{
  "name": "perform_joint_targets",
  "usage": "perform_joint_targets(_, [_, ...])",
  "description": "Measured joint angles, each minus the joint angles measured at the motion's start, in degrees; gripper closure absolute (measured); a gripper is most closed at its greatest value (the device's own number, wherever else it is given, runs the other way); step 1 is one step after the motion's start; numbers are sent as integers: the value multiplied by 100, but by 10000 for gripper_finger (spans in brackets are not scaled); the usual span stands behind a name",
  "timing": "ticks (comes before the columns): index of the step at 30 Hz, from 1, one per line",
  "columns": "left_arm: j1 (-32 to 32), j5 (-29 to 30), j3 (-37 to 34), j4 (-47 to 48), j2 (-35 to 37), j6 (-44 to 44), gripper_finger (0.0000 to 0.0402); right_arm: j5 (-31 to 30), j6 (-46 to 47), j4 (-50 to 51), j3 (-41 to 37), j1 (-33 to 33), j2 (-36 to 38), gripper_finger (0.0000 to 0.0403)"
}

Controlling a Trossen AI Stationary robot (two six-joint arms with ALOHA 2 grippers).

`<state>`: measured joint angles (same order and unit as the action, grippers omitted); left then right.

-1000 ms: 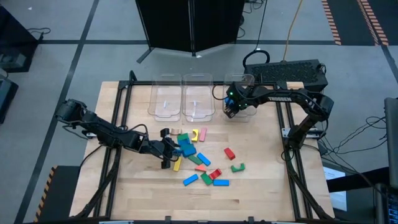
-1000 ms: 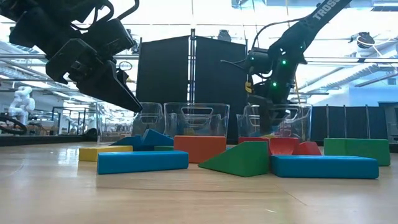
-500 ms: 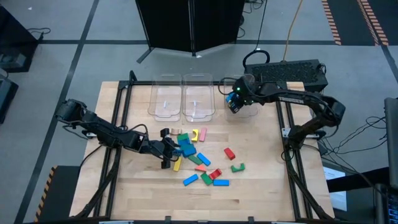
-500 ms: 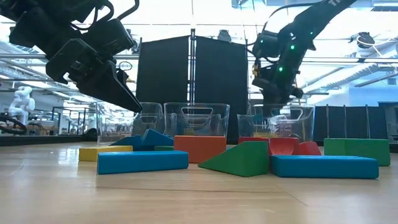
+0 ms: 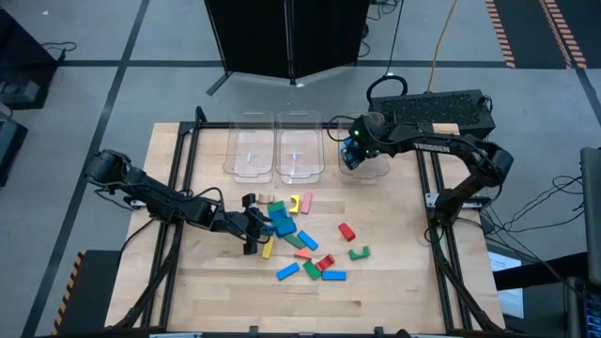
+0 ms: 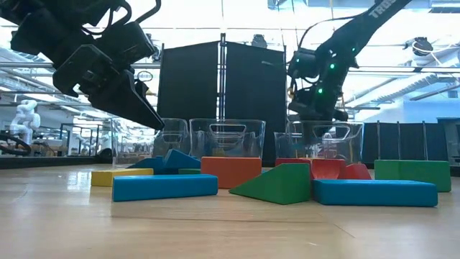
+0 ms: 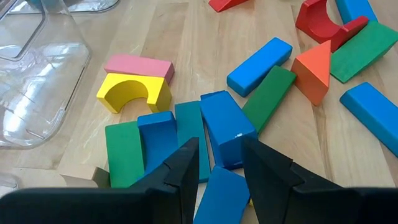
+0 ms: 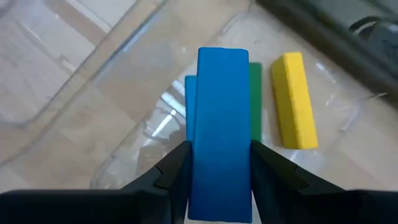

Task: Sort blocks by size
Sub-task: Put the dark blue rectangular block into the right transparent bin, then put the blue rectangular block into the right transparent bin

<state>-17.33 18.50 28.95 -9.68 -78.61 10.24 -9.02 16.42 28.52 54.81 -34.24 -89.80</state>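
Note:
Blocks in blue, green, red, yellow and pink lie in a loose pile (image 5: 286, 230) in the middle of the table, some flat on the wood, a blue one on top of others. My left gripper (image 5: 252, 228) hovers open over the pile's left end, clear of the table in the low view (image 6: 144, 111); a blue block (image 7: 227, 127) lies just ahead of its fingers. My right gripper (image 5: 352, 155) is shut on a long blue block (image 8: 222, 93) over the right clear bin (image 5: 373, 169). A yellow block (image 8: 293, 102), a green one and another blue one lie in that bin. My right gripper pinches the long blue block by its two long sides (image 8: 205, 152) between its two fingers, at the end nearest the wrist. The fingers lie along the block, which sticks out ahead of them. It is clear of the bin's floor and the blocks below it.
Two more clear bins (image 5: 251, 150) (image 5: 299, 150) stand left of the right bin at the table's far side. Loose blocks, among them a red one (image 5: 346, 231), a green arch (image 5: 359, 253) and a blue one (image 5: 333, 276), lie right of and nearer than the pile. Bare wood lies near the front edge.
My right gripper, still shut on the blue block, has risen a little and shifted slightly toward the table's far edge over the right bin.

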Motion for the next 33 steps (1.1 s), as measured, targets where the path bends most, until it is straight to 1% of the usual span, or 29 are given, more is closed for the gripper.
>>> perform_joint_targets(11, [0, 0, 0, 2, 0, 0, 278, 3, -47, -221, 0, -39, -632, 274])
perform_joint_targets(14, [-2, 0, 0, 4, 0, 0, 278, 4, -60, -264, -1, -44, -671, 264])
perform_joint_targets(17, [0, 0, 0, 19, 0, 0, 278, -6, -60, -355, -2, -42, -630, 246])
perform_joint_targets(21, [0, 0, 0, 19, 0, 0, 278, -170, -74, -346, -2, -39, -470, 218])
perform_joint_targets(26, [0, -2, 0, 21, 0, 0, 278, -181, -78, -253, -2, -39, -103, 191])
perform_joint_targets(29, [0, 0, 0, 21, 0, -2, 278, -177, -81, -81, -2, 32, 221, 185])
perform_joint_targets(33, [0, -103, 0, 40, 0, -5, 278, -166, -224, 94, -2, 205, 777, 188])
